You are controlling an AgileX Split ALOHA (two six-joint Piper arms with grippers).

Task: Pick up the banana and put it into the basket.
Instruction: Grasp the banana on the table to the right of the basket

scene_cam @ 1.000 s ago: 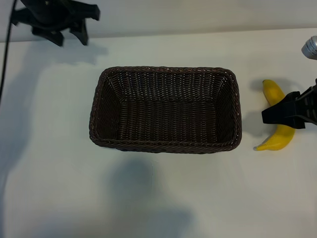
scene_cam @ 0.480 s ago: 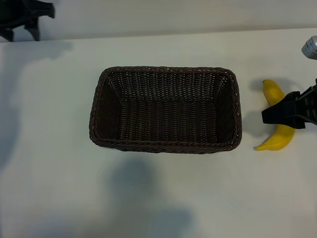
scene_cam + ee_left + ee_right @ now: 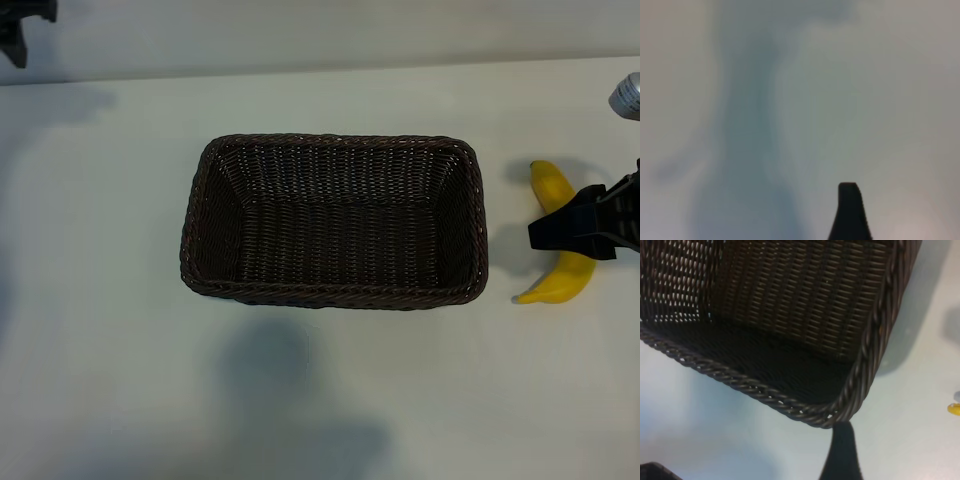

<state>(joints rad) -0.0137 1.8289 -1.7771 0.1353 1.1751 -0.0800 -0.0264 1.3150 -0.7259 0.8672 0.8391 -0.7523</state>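
The banana (image 3: 556, 192) lies on the white table just right of the basket (image 3: 200, 225), its curve bowing away from it. My right gripper (image 3: 578, 226) hangs over the banana's middle and hides that part. In the right wrist view the right gripper (image 3: 747, 447) is open, its fingers (image 3: 842, 455) wide apart with only bare table between them, the basket's corner (image 3: 840, 407) just ahead and the banana's tip (image 3: 955, 409) at the edge. The left gripper (image 3: 14, 28) sits at the far back left corner, mostly out of frame; in the left wrist view one of its fingers (image 3: 850, 212) shows over bare table.
A silvery cylinder (image 3: 626, 96) pokes in at the right edge behind the banana. The basket holds nothing. Shadows of the arms fall on the table in front of the basket and at the left.
The left arm has drawn back to the left, nearly out of the exterior view. The right gripper, banana and basket have not moved.
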